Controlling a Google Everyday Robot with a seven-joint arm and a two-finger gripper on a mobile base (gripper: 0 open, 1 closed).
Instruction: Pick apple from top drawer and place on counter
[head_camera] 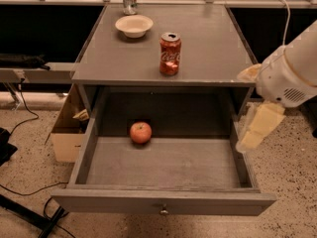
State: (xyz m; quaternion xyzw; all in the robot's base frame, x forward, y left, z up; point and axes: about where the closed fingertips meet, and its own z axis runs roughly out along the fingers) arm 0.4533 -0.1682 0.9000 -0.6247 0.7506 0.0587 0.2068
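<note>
The top drawer (pixel 163 203) stood pulled out, leaving the apple (pixel 140 132) reachable from above. It rested on the drawer floor toward eleven o'clock, near the back wall. The gripper (pixel 256 129) hung outside the drawer's right wall, at three o'clock from the apple, pointing down from the bent white arm (pixel 292 68). It was fully open. On the counter (pixel 213 43), the bare surface at three o'clock of the Coca-Cola can (pixel 170 53) likely offered room for the apple.

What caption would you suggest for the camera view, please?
The apple lies in the open top drawer while the gripper hangs near its right wall; counter holds can and bowl.
</note>
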